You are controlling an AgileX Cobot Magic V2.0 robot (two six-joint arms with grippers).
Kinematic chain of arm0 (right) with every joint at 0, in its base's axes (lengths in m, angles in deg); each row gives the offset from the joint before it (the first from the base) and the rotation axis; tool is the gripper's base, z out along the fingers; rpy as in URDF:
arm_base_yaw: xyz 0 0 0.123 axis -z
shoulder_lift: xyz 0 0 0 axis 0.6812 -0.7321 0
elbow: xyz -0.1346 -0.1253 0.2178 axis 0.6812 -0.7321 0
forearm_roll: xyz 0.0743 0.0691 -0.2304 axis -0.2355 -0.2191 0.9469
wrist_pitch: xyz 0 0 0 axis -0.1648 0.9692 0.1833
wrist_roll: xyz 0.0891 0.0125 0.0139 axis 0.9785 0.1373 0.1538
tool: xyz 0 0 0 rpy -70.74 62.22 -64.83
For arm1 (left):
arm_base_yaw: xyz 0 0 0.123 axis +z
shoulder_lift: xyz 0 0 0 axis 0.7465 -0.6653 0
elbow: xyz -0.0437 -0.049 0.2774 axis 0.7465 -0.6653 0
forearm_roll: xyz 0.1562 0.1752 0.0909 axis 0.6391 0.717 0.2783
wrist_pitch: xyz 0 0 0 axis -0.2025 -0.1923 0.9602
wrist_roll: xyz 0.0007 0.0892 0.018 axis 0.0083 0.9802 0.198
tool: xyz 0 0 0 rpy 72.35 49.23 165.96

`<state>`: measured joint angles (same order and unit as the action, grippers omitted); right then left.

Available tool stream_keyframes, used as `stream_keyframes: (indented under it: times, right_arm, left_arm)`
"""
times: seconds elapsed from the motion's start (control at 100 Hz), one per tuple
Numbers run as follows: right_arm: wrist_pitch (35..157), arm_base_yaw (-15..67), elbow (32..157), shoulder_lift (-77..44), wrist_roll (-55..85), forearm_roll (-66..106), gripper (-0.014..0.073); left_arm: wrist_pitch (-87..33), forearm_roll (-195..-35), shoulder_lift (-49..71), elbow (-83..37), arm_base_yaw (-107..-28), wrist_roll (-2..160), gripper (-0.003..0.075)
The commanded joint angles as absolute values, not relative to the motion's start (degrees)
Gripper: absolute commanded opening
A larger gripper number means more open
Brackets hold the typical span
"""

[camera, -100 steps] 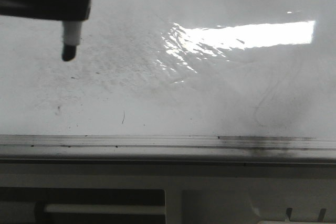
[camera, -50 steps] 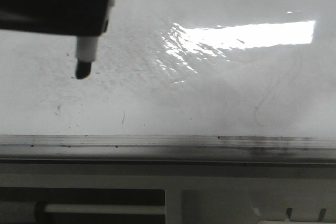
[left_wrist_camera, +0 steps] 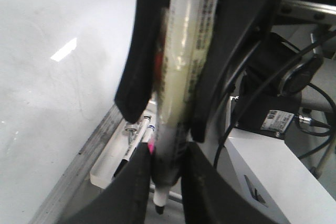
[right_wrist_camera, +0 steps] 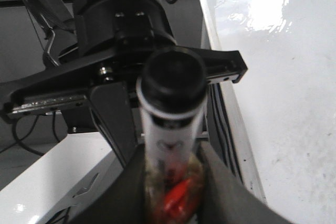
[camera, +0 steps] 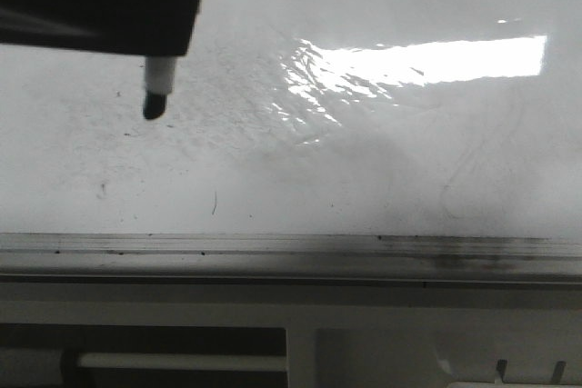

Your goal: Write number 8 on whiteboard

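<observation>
The whiteboard (camera: 364, 179) fills the front view down to its silver rail (camera: 273, 244), and no stroke of the number 8 is seen on it yet. A marker (camera: 157, 88) is clamped tight in the left gripper (left_wrist_camera: 164, 182), its tip held over the board's left part, well above the rail. A marker barrel is likewise gripped by the right gripper (right_wrist_camera: 170, 182). Whether the tip touches cannot be told. If too little pressure is applied, a broken line is likely; if too much, the marker could be pushed back through the fingers. Compared with a second ago, the tip is shifted rightward.
</observation>
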<state>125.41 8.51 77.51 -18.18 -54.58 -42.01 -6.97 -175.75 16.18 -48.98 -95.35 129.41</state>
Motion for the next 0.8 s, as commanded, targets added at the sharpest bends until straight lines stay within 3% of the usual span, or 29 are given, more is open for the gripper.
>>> stream_keyframes:
  times: [0.0,0.1,0.15,0.21,0.33,0.42,0.51,0.68,0.79]
  right_arm:
    - [118.77,8.9,80.29,-15.42,-52.68,-37.69,-0.0063]
    - [112.39,9.03,82.49,-12.51,-41.09,-20.36,-0.0063]
    - [113.31,9.62,84.58,-10.93,-34.75,-10.82,-0.0063]
    - [116.74,10.2,87.19,-9.87,-25.85,-0.19,-0.0062]
    - [126.71,10.3,92.46,-9.06,-12.79,19.37,-0.0059]
    - [124.38,10.3,92.56,-7.48,-2.56,23.57,-0.0038]
    - [112.77,9.96,88.87,-4.89,-0.36,22.91,-0.0041]
    - [74.34,9.74,75.11,-1.04,-0.36,22.91,-0.0042]
    - [66.8,9.74,68.74,-1.5,-0.36,22.82,-0.0043]
  left_arm:
    - [-6.96,-179.28,17.65,-47.07,-95.71,128.94,0.0203]
    - [-13.18,-179.03,20.64,-47.07,-95.71,126.16,0.0412]
    - [-16.69,-178.41,22.73,-47.07,-95.71,125.87,0.0472]
    - [-20.69,-178.33,25.45,-47.18,-95.71,125.87,0.049]
    - [-28.15,-178.5,30.25,-48.19,-95.71,125.87,0.0471]
    - [-32.86,-180.36,32.96,-49.77,-95.71,125.87,0.0441]
    - [-35.44,-181.98,34.41,-51.12,-95.71,125.87,0.0398]
    - [-35.37,-182.57,34.51,-52.37,-95.71,125.87,0.0288]
    - [-34.56,-182.57,34.51,-52.37,-95.71,125.87,0.0202]
